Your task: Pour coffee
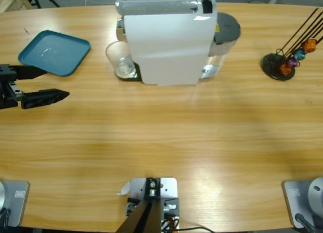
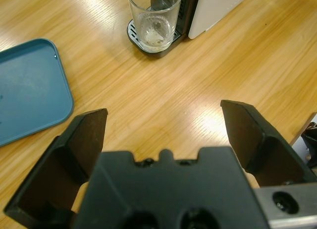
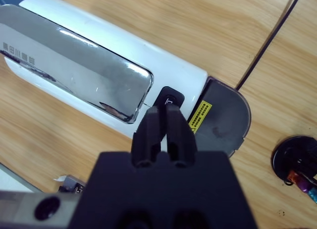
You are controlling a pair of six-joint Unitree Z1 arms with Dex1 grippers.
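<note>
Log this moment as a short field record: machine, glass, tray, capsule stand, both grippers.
coffee machine: white with chrome lid, at the table's far middle
glass: clear, upright on the machine's drip tray, near empty, only a faint film at the bottom
tray: teal, bare, far left of the table
capsule stand: black, far right, coloured capsules on it
left gripper: jaws wide open, above bare table, pointing toward the glass, holding nothing
right gripper: jaws shut, tips at the black button on the machine's top
</note>
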